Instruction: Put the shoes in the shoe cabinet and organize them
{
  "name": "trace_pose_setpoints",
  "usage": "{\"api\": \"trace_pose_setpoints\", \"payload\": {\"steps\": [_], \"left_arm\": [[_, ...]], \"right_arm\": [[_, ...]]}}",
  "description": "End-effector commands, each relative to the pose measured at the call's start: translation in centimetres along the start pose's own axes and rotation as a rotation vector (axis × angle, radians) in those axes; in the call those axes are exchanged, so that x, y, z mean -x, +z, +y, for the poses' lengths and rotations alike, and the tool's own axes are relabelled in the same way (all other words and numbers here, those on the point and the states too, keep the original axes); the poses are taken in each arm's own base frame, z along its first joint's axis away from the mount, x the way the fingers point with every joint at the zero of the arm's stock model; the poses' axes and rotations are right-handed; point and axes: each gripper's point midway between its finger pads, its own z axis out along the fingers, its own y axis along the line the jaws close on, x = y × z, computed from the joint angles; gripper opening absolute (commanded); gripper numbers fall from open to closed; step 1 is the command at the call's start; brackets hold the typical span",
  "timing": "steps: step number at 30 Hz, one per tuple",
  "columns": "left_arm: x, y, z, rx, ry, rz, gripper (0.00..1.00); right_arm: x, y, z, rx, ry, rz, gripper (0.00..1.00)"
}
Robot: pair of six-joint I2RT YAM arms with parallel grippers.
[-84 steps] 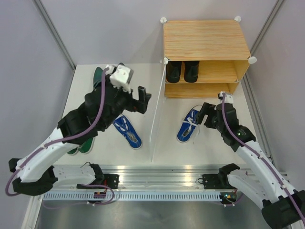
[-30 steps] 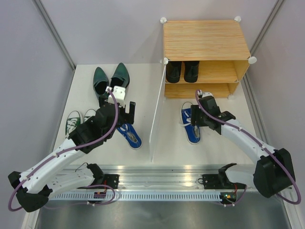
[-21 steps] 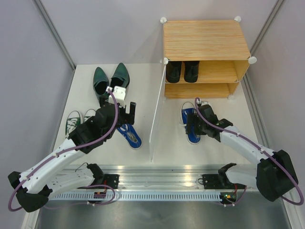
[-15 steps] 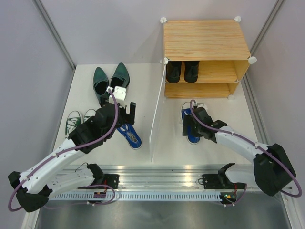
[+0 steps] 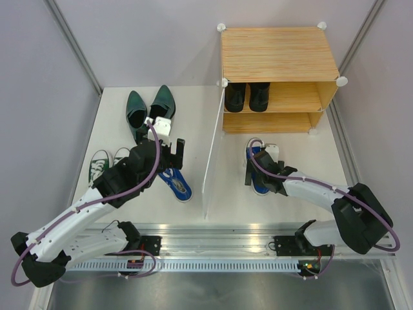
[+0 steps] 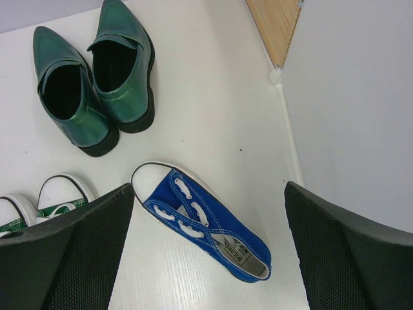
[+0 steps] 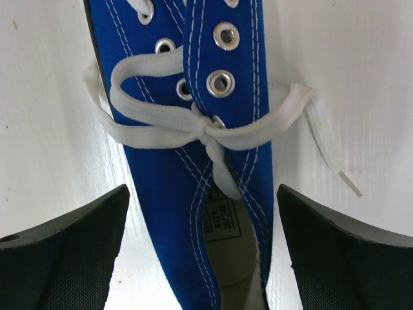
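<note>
a: top view first. the shoe cabinet (image 5: 279,55) sits back right with its door panel (image 5: 209,155) swung out toward us. the black dress shoes (image 5: 248,95) are side by side on the upper shelf.
b: the right end effector (image 5: 257,171) is low over the laced blue sneaker (image 5: 261,188), jaws wide. that shoe lies on the worktop (image 5: 232,203) just in front of the lower shelf.
a: across the panel, the left end effector (image 5: 175,147) hovers above the second blue sneaker (image 5: 175,183). the dark green pointed shoes (image 5: 150,111) and green white-toed sneakers (image 5: 106,159) are nearby, all outside the cabinet. the panel splits the blue pair, so i'd guess each arm takes its own side.
b: left wrist view: fingers spread wide, nothing held. the second sneaker lies diagonally below, toe toward the green pairs.
a: right wrist view: one finger on each side of the laced sneaker, both clear of the canvas, the bow knot centred between them. straddling the width like that, a squeeze should catch both side walls.
b: i'd watch the loose lace end trailing off to one side, it could snag.
</note>
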Motion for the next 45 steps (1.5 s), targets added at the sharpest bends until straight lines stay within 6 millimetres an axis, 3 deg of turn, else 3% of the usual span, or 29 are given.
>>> {"api": "trace_pose_setpoints", "payload": {"steps": [1, 5, 8, 13, 15, 16, 19, 23, 24, 26, 29, 37, 45], "left_arm": [[0.6, 0.2, 0.0, -0.003, 0.002, -0.026, 0.99], [0.5, 0.3, 0.1, 0.004, 0.008, -0.025, 0.99], [0.6, 0.2, 0.3, 0.012, 0.005, -0.031, 0.99], [0.5, 0.3, 0.3, 0.018, 0.010, -0.027, 0.99], [0.5, 0.3, 0.3, 0.016, 0.010, -0.027, 1.00], [0.4, 0.3, 0.2, 0.012, 0.013, -0.025, 1.00], [0.6, 0.1, 0.0, -0.003, 0.011, -0.030, 1.00], [0.8, -0.1, 0.4, 0.009, 0.004, -0.038, 1.00], [0.8, -0.1, 0.4, 0.004, 0.005, -0.041, 0.95], [0.7, 0.0, 0.2, -0.003, 0.009, -0.037, 0.94], [0.7, 0.1, 0.3, 0.010, 0.008, -0.036, 1.00], [1.1, -0.3, 0.4, 0.003, -0.005, -0.048, 1.00], [1.3, -0.5, 0.9, 0.021, -0.008, -0.060, 1.00]], "right_arm": [[0.5, 1.0, 0.3, -0.007, 0.030, -0.040, 0.98], [0.0, 1.6, 0.8, 0.016, 0.020, -0.028, 0.93], [-0.4, 2.1, 1.5, 0.043, 0.004, -0.008, 0.80], [-0.5, 2.1, 1.5, 0.046, 0.007, -0.008, 0.68], [0.0, 1.7, 1.6, 0.056, 0.012, -0.024, 0.55], [0.2, 1.5, 1.7, 0.058, 0.016, -0.031, 0.42], [1.5, 0.5, 1.5, 0.059, 0.049, -0.079, 0.22], [3.8, -1.7, 1.2, 0.077, 0.119, -0.179, 0.15], [4.2, -2.1, 0.9, 0.069, 0.131, -0.198, 0.13], [5.5, -3.3, 0.7, 0.074, 0.163, -0.245, 0.12], [7.3, -5.2, 0.0, 0.068, 0.214, -0.314, 0.09], [10.2, -9.4, -1.3, 0.099, 0.294, -0.455, 0.02], [13.5, -13.0, -2.3, 0.064, 0.239, -0.549, 0.06]]}}
